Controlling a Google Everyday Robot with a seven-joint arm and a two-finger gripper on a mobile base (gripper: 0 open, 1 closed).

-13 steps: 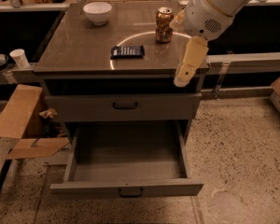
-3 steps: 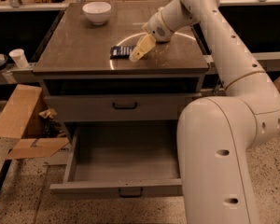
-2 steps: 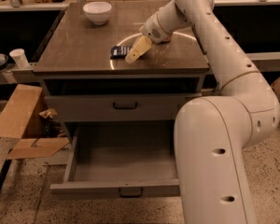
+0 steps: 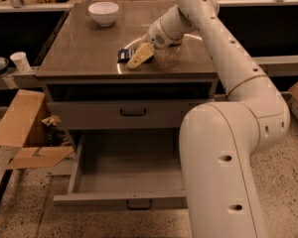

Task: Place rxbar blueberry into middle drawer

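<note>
The rxbar blueberry (image 4: pixel 123 54) is a dark navy wrapper lying flat on the brown cabinet top (image 4: pixel 84 53), near its middle. My gripper (image 4: pixel 139 56) is down on the bar's right end and covers most of it; only the left end and a bit of the right end show. The middle drawer (image 4: pixel 99 201) is pulled wide open below, grey and empty, with its dark handle at the front centre. The upper drawer front (image 4: pixel 89 114) is closed.
A white bowl (image 4: pixel 103 12) stands at the back left of the top. My arm (image 4: pixel 228 133) fills the right side of the view and hides the drinks can. An open cardboard box (image 4: pixel 25 128) and a white cup (image 4: pixel 21 61) are to the left.
My gripper has swung from the cabinet's front right to the bar, and in the last second slid left and down onto it. The bar has stayed put.
</note>
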